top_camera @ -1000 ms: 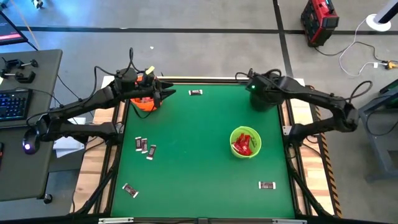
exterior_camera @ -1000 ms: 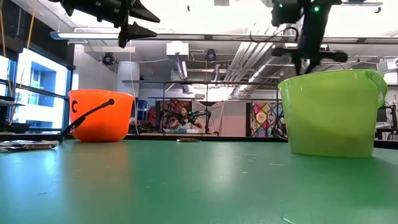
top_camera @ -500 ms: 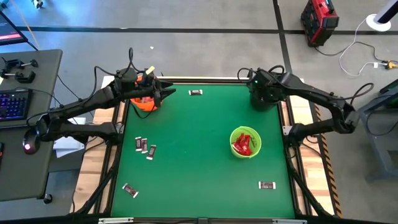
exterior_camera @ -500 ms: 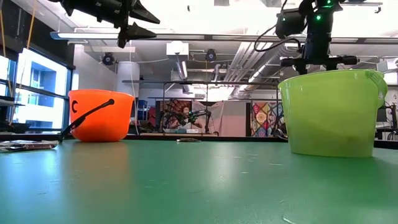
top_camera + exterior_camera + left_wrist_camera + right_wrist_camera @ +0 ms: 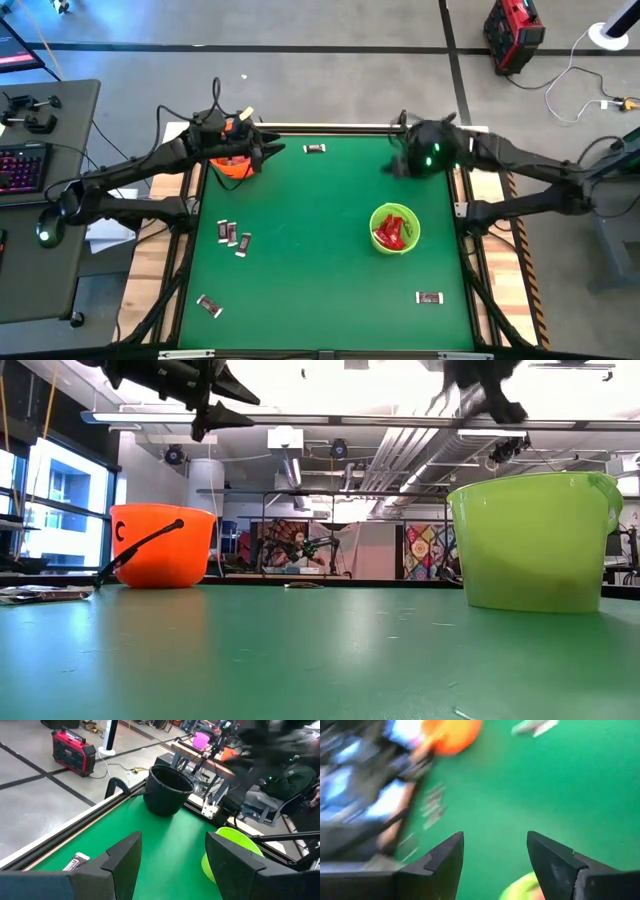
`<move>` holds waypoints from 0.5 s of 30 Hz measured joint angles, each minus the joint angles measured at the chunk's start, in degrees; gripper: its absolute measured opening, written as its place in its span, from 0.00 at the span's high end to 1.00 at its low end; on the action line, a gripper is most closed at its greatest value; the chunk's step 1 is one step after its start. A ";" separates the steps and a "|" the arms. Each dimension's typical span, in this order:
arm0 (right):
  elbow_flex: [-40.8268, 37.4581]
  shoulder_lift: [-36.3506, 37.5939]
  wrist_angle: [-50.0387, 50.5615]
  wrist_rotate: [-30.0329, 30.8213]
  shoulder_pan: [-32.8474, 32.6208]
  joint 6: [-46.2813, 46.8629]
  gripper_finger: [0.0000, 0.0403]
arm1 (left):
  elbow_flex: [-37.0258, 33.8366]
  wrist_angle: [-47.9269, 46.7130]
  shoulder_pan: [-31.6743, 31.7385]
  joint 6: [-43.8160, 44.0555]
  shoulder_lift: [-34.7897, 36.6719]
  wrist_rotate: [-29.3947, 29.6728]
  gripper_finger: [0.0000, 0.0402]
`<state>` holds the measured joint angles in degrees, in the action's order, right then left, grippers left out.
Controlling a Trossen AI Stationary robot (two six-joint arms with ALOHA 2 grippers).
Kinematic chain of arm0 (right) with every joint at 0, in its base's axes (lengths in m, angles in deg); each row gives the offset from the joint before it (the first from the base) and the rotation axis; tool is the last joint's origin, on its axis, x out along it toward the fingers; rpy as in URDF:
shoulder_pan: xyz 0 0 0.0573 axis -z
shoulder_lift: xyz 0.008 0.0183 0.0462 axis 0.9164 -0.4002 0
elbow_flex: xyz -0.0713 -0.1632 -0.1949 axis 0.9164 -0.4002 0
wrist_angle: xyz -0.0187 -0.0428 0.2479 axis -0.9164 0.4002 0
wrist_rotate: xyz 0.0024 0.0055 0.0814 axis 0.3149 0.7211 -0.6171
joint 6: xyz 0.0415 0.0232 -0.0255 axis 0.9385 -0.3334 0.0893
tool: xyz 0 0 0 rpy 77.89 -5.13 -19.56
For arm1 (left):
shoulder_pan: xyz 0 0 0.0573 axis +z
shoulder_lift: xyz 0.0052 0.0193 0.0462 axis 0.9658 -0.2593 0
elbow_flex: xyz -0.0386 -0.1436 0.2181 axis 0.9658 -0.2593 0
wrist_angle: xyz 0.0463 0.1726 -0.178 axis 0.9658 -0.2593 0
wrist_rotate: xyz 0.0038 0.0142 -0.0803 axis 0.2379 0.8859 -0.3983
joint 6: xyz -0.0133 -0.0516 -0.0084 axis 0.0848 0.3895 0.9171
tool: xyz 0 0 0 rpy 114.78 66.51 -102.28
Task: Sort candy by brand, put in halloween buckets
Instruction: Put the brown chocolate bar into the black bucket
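The orange bucket [image 5: 232, 165] stands at the table's far left and the black bucket [image 5: 167, 795] at the far right. The lime green bucket [image 5: 395, 228] stands right of centre with red candy [image 5: 392, 232] inside. Dark-wrapped candy lies loose on the green table: one piece [image 5: 315, 149] at the far edge, a few pieces [image 5: 232, 236] at the left, one piece [image 5: 209, 305] near left, one piece [image 5: 429, 297] near right. My left gripper [image 5: 172, 850] hovers open beside the orange bucket. My right gripper [image 5: 495, 845] is open and empty, raised by the black bucket, which its arm covers in the high view.
The table has a raised rail [image 5: 330, 127] along its far edge. The green mat [image 5: 310, 260] lies bare between the buckets and the candy. Beyond the table are a desk with a keyboard [image 5: 20, 165] at the left and a red device [image 5: 513, 35] on the floor.
My right gripper has risen from just above the black bucket, leaving the low view upward. It has swung and tipped toward the table's left, so its wrist view now looks across the mat at the orange bucket.
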<state>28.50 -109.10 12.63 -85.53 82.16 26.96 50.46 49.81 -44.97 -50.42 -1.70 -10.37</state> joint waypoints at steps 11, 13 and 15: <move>0.03 -8.25 0.32 -18.72 -34.84 31.25 0.48 | 0.00 -0.48 0.00 -2.43 -3.29 -0.62 0.49; 0.03 -10.96 2.04 -22.33 -39.63 32.20 0.48 | 0.00 -0.80 0.00 -2.47 -3.68 -1.51 0.49; 0.03 -13.86 5.99 -23.66 -44.11 31.62 0.48 | 0.00 -1.24 0.00 -2.47 -3.95 -2.16 0.49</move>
<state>28.52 -122.96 18.62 -109.19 38.05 58.57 50.46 48.57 -44.97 -52.89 -5.65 -12.52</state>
